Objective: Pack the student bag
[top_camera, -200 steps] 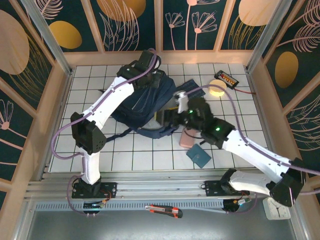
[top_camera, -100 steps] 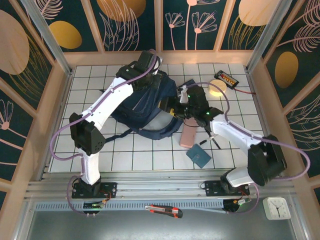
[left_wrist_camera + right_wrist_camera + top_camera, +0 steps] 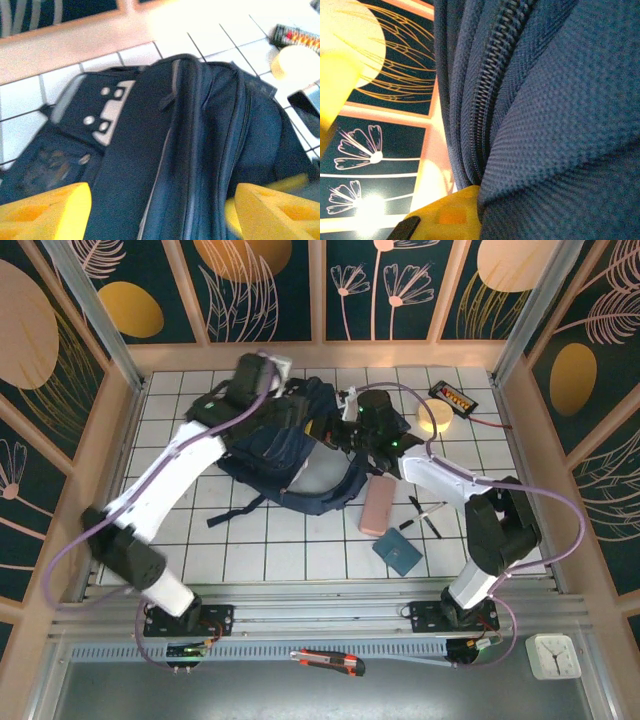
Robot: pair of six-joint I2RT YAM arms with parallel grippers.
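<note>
The student bag [image 3: 290, 450], a big navy backpack, lies at the table's back middle. My left gripper [image 3: 284, 406] hovers over its top end. In the left wrist view the yellow fingers [image 3: 45, 210] stand wide apart, open, above the student bag [image 3: 165, 150] and its grey patch. My right gripper [image 3: 328, 432] is at the bag's right edge. In the right wrist view it [image 3: 475, 210] is shut on a fold of the student bag [image 3: 560, 125] beside the zip, and one finger is hidden under the fabric.
A pink case [image 3: 377, 505], a teal wallet [image 3: 398, 551] and pens [image 3: 425, 516] lie right of the bag. A yellow disc [image 3: 433, 418] and a black device [image 3: 452, 396] sit at the back right. Wooden walls ring the tiled table [image 3: 300, 560].
My left gripper has opened and let go of the bag's top, its arm swinging left. My right gripper has moved up to the bag's right edge and shut on the fabric.
</note>
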